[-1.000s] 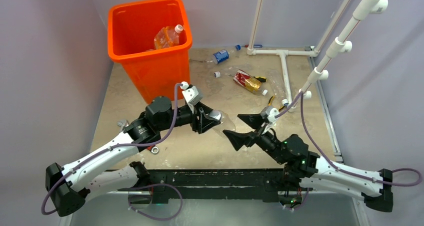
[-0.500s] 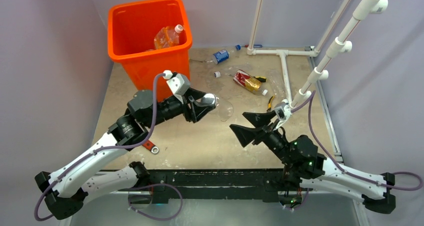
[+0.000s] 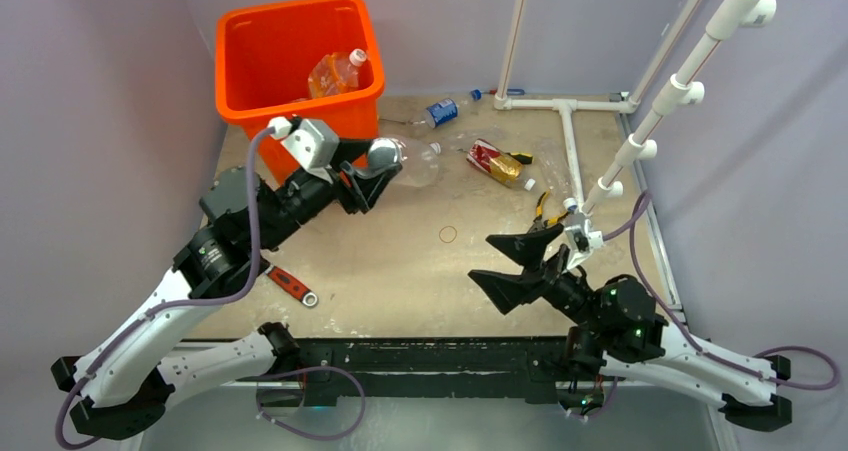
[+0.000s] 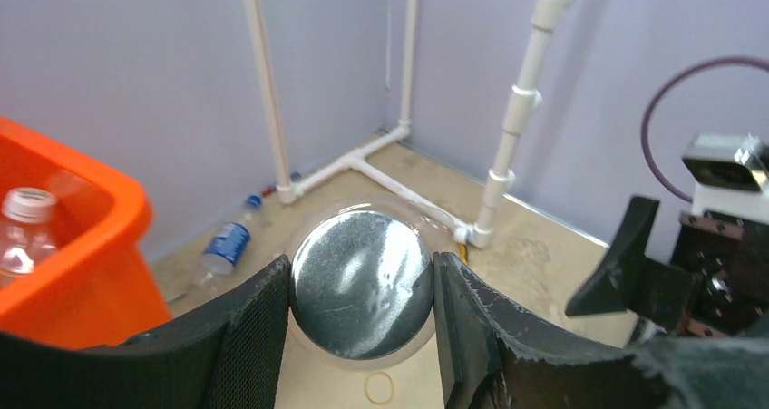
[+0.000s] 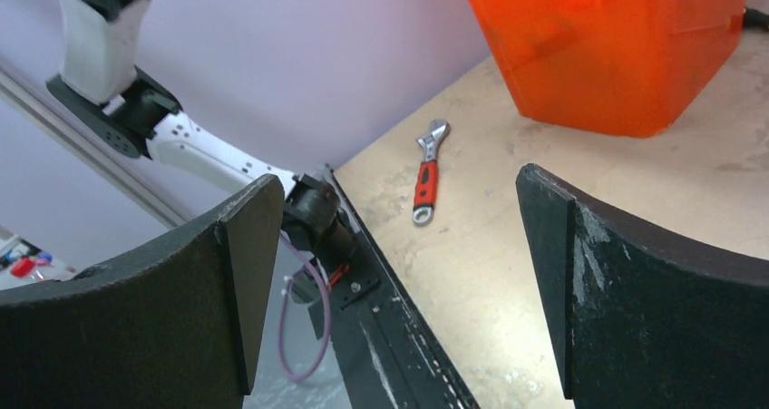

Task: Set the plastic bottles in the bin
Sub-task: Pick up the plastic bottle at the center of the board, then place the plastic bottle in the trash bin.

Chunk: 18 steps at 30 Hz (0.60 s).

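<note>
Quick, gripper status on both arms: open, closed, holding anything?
Left gripper: closed on a small clear plastic bottle.
Right gripper: open, holding nothing.

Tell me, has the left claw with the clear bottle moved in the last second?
Yes. The left gripper, shut on the clear bottle, has travelled up and left in the top view, ending close to the orange bin.

Your light: bright, even, soft shadows. Glare on bottle lid; wrist views blur at near edges.
</note>
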Each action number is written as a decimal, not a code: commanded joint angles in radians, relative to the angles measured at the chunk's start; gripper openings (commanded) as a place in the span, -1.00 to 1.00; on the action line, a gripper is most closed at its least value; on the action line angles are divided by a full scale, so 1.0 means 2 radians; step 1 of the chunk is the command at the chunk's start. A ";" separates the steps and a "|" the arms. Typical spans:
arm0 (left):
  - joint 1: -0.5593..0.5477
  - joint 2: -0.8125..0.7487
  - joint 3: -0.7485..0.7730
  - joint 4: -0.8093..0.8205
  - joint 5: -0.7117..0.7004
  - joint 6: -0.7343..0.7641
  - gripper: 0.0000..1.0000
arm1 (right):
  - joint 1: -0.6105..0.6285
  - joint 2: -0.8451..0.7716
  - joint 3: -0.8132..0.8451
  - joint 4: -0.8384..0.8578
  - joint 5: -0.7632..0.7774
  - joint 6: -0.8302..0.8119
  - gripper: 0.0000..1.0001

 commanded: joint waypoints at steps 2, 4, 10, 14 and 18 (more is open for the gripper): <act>-0.001 0.014 0.060 0.048 -0.116 0.021 -1.00 | 0.001 0.029 0.012 -0.023 0.002 -0.010 0.98; -0.001 0.040 0.090 0.060 -0.156 0.020 -1.00 | 0.001 0.049 0.007 -0.015 0.016 -0.004 0.98; -0.002 0.151 0.232 0.059 -0.244 0.037 -1.00 | 0.001 0.115 -0.001 0.026 0.018 0.008 0.98; -0.002 0.176 0.282 0.129 -0.291 0.076 -1.00 | 0.001 0.149 -0.003 0.037 0.017 0.015 0.98; -0.001 0.200 0.315 0.162 -0.350 0.126 -1.00 | 0.001 0.169 -0.007 0.044 0.008 0.022 0.98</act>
